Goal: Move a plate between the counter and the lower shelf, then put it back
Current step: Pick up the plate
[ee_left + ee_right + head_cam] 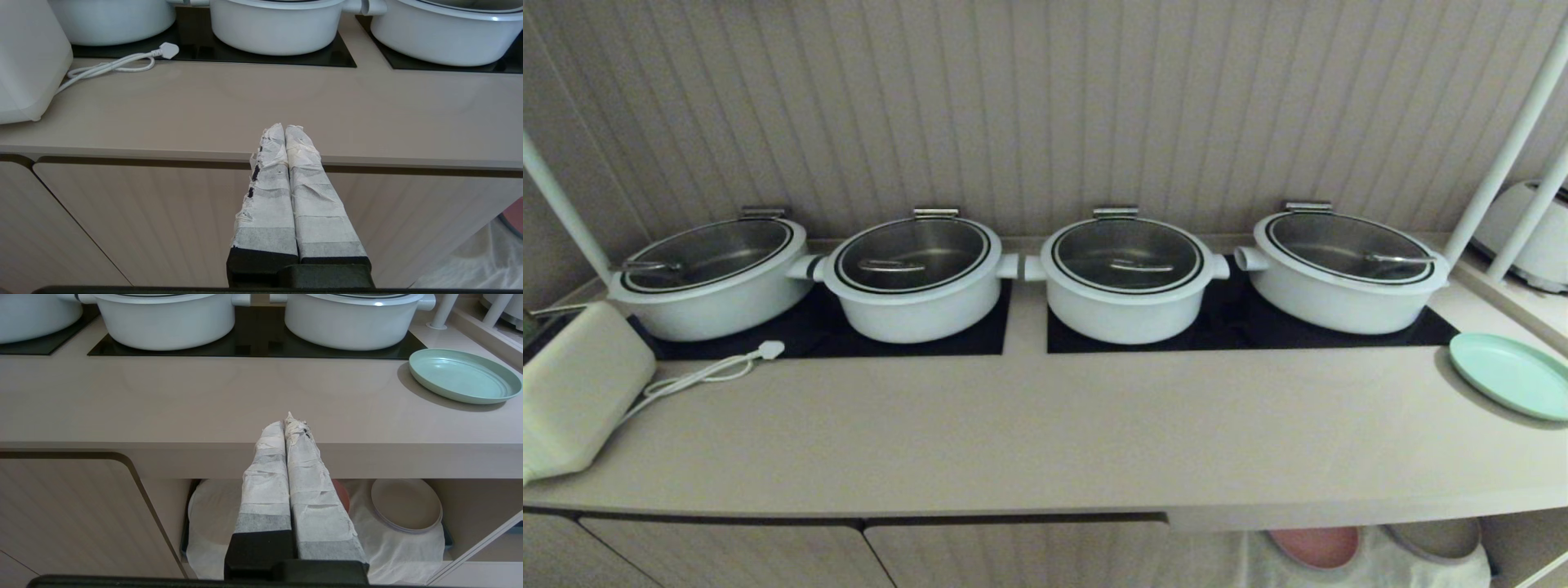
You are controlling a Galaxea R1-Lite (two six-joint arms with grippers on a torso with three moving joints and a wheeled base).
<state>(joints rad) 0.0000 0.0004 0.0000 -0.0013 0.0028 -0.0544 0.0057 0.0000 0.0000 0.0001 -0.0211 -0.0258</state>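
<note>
Four white pots [915,278] with glass lids sit in a row on the black cooktop panels [833,331] across the middle of the head view, and the mint-green plate [1511,376] is parked on the counter [1045,425] at the far right edge of the frame, just past the last pot. In the right wrist view that plate shows up in the upper right, lying flat and alone on the worktop. Down at the bottom right of the head view you can peek into the lower shelf [408,547], lined with wrinkly white cloth, with a pink plate [1315,545] and a grey-beige plate on it. Both arms hang low in front of the cabinet doors [143,220]: the left gripper [284,127] has its taped fingers pressed together on nothing, tips level with the counter's front edge, and the right gripper [289,421] is the same, closed up and empty, well apart from the plate. A white appliance [572,392] with a loose cord and plug [768,351] sits at the left edge.
</note>
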